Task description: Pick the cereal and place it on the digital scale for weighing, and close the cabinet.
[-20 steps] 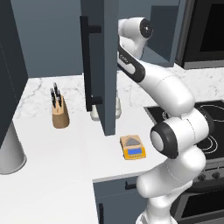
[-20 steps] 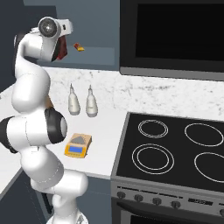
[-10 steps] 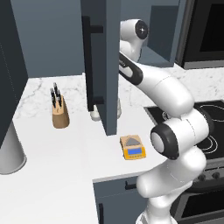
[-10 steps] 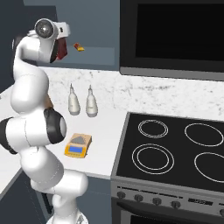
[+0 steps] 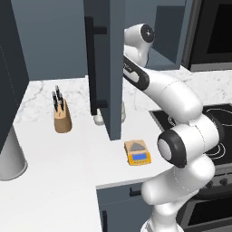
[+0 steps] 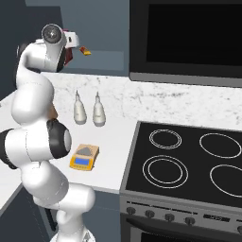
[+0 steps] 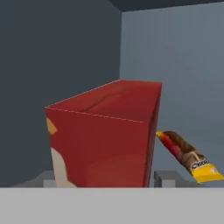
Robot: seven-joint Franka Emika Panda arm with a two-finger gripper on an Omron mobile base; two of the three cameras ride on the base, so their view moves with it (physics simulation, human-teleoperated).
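The cereal (image 7: 100,144), a red box with a pale picture on its front, stands on the shelf inside the cabinet and is seen close up in the hand view. My gripper (image 7: 105,181) straddles it with one fingertip (image 7: 168,178) just off the right side and the other against the left side; the jaws stand narrowly open around the box. From the right base view the gripper (image 6: 71,43) is up in the cabinet at the cereal (image 6: 69,56). The cabinet door (image 5: 106,68) hangs open, hiding the hand. The digital scale (image 5: 138,153) (image 6: 84,157) lies bare on the counter below.
A wrapped candy bar (image 7: 186,157) (image 6: 85,51) lies on the shelf right of the box. A knife block (image 5: 61,115) stands on the counter at the left, two shakers (image 6: 79,109) by the wall, the stove (image 6: 189,156) at the right under a black oven (image 6: 189,38).
The jaws have narrowed from wide open to close around the cereal. The hand sank slightly lower at the cabinet; the cabinet door also swung slightly.
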